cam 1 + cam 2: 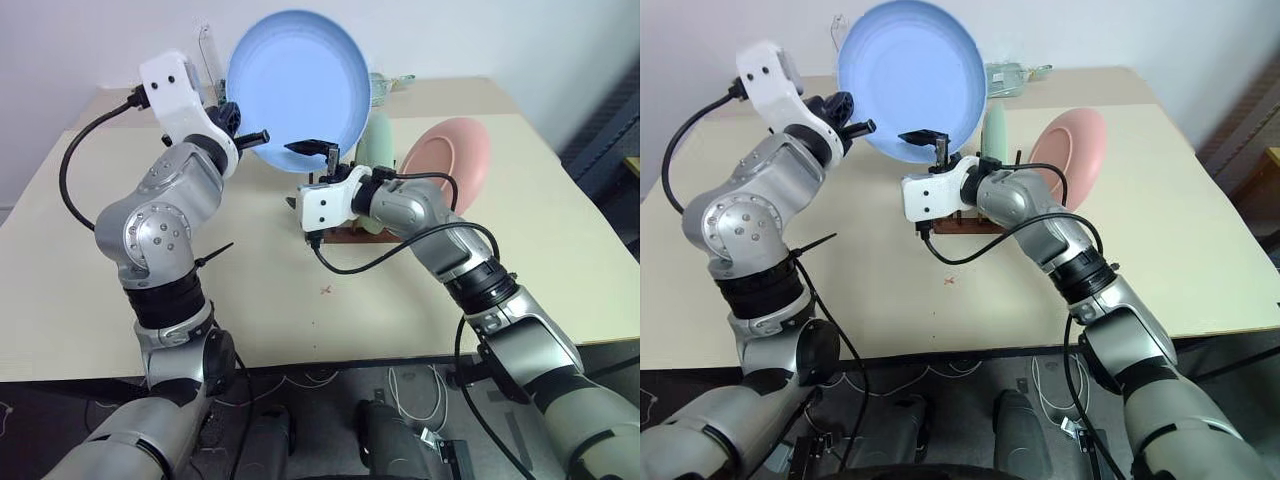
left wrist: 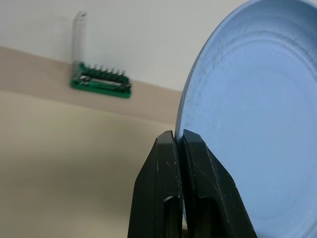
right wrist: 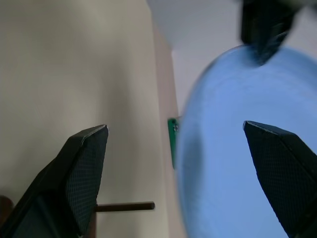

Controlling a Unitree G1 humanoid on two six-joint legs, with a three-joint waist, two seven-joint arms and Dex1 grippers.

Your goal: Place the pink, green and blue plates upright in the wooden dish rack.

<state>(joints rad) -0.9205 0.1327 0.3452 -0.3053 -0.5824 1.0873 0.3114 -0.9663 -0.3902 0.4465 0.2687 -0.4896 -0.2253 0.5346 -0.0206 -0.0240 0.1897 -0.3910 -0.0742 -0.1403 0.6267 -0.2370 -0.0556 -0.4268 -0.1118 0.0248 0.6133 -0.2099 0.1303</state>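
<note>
Above the middle of the counter [image 1: 250, 300], the blue plate [image 1: 300, 80] hangs upright in the air, its rim pinched between the closed fingers of the left gripper [image 2: 179, 144]. The right gripper [image 3: 176, 144] sits just below the plate with its fingers spread wide, holding nothing. Behind it stands the rack [image 1: 960, 222], with the green plate [image 1: 995, 135] upright in it and the pink plate [image 1: 1075, 150] leaning beside it. A green tool holder [image 2: 101, 84] lies at the counter's far edge.
</note>
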